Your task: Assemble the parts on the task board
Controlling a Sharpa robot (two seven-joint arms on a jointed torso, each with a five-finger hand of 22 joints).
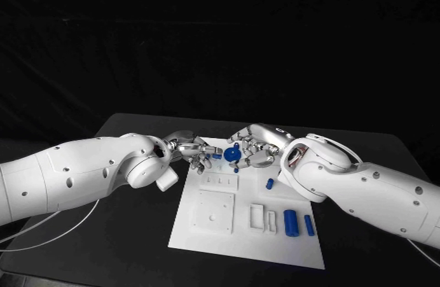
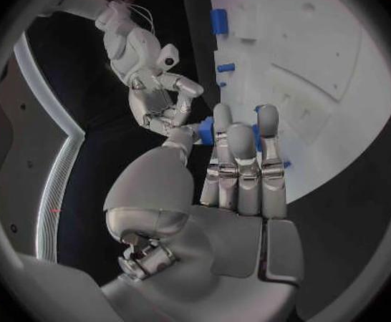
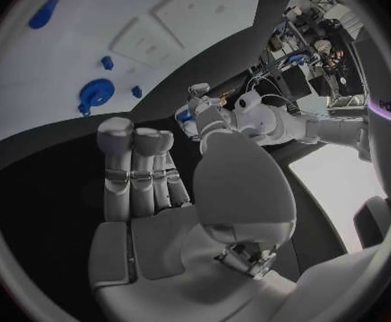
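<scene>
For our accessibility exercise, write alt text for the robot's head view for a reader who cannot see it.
Two white robot arms meet over the far edge of a white task board on a black table; the left hand and right hand flank a round blue part. Blue cylinders lie near the board's right edge.

Head camera overhead; wrist cameras close behind hands (fisheye), all apparently sharing task board (image 1: 240, 236).
</scene>
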